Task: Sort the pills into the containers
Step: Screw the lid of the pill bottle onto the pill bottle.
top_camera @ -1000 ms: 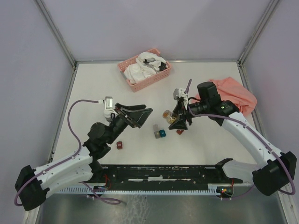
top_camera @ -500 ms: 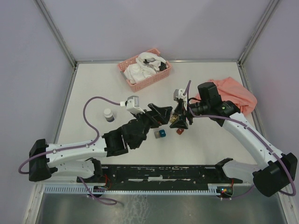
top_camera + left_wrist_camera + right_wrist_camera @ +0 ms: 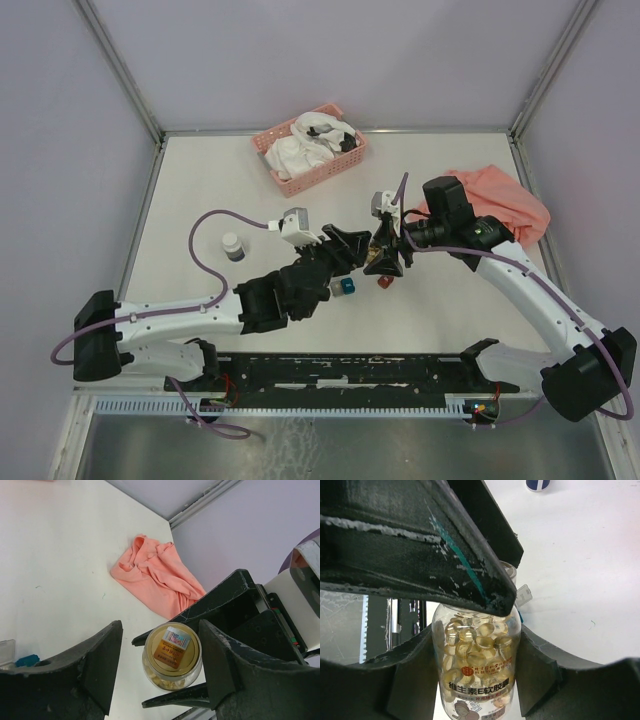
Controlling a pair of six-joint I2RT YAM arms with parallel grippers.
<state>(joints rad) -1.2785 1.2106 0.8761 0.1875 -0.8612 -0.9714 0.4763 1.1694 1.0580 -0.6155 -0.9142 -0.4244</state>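
Roughly mid-table, three of the tiny containers sit just below the two grippers: a grey cube [image 3: 334, 289] just beside a teal cube [image 3: 347, 286], and a dark red cube [image 3: 385, 283] a little apart to their right. Whether anything lies in them is too small to tell. The jar [image 3: 477, 667] is held off the table by the right gripper [image 3: 477, 630], whose fingers [image 3: 415, 675] press against its two sides. Its long axis runs along those fingers, with the far end aimed at the left gripper [image 3: 161, 625]. The left gripper stands spread around that end without holding it: a clear gap shows on one side, while the other finger lies just beside the glass. The jar is clear and rounded, packed with pills [image 3: 475, 640] that are glossy amber-yellow ovals. A printed label wraps its near part, and the end facing the left wrist camera is a gold disc with a small sticker. A pink basket [image 3: 325, 172] at the back holds crumpled white things, a salmon cloth [image 3: 510, 205] lies to the right, and a small white-capped bottle [image 3: 232, 246] stands to the left.
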